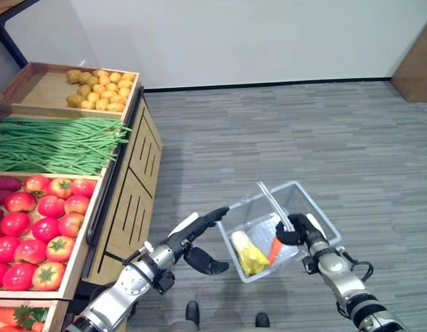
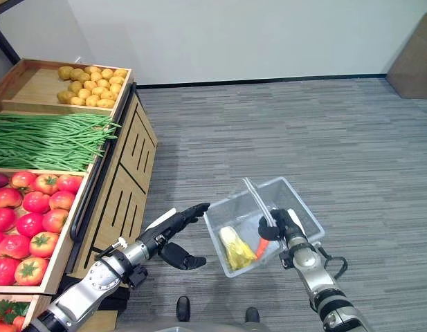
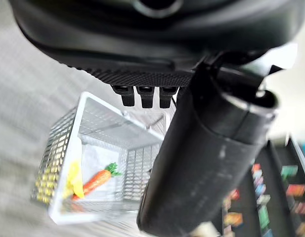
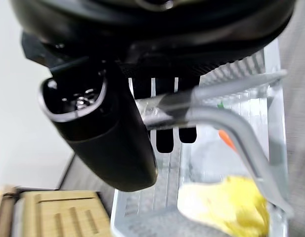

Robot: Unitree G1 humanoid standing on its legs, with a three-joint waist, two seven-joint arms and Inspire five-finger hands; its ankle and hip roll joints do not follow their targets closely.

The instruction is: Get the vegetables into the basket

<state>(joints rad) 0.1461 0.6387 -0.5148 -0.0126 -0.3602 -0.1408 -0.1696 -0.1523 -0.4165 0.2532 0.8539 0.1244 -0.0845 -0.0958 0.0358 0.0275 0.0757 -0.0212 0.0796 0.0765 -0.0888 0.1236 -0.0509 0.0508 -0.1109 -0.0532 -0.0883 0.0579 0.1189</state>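
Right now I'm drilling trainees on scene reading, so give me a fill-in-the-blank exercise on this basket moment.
1. The right hand grips the basket by its ____.
2. Beside the yellow vegetable in the basket lies an orange ____.
3. The left hand is ____, its fingers straight and holding nothing.
4. On the stand, the crate between the potatoes and the tomatoes holds green ____.

Missing words: handle; carrot; open; beans
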